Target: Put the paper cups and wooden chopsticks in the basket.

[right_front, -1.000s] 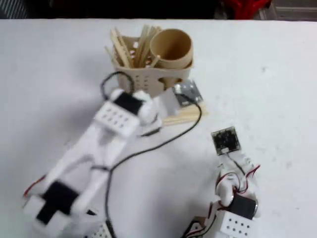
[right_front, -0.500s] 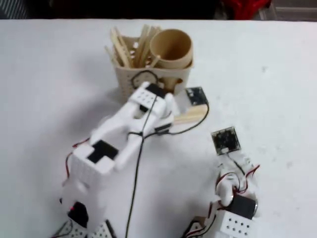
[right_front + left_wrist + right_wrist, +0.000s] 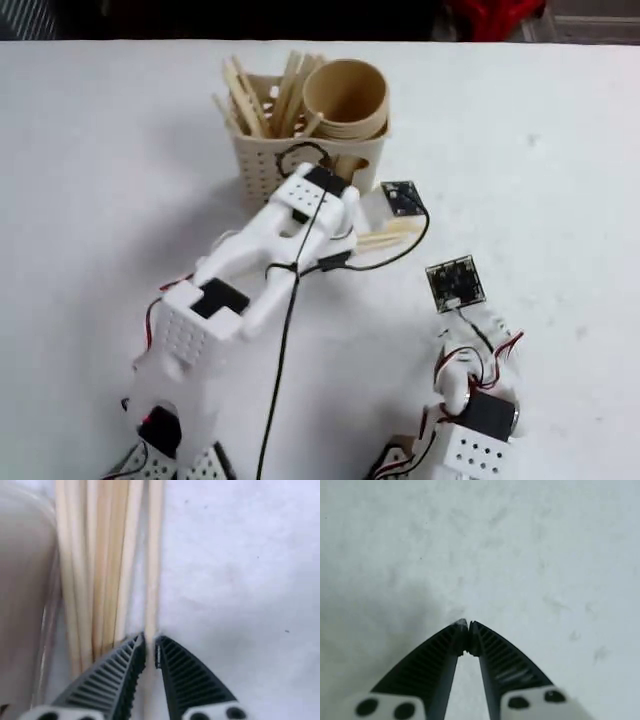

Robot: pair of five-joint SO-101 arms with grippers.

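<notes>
- The basket (image 3: pixel 262 170) stands near the far edge of the surface, already holding a cup (image 3: pixel 345 95) and a sheaf of chopsticks (image 3: pixel 255 95).
- A loose bundle (image 3: pixel 105 570) of chopsticks lies flat on the surface, just beside the basket's near wall.
- The left fingers (image 3: pixel 125 672) seem to pinch the outermost stick (image 3: pixel 152 555) alone, partway along its length.
- The right fingers (image 3: pixel 495 655) are pressed together over the bare surface, toward its near edge.
- Held partway along its length, the stick may pivot or slip when lifted, catch the basket rim, or scatter its neighbours.

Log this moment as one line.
left gripper: shut on wooden chopstick at bundle edge, beside basket | right gripper: shut, over table | basket: holds paper cups, upright chopsticks
</notes>
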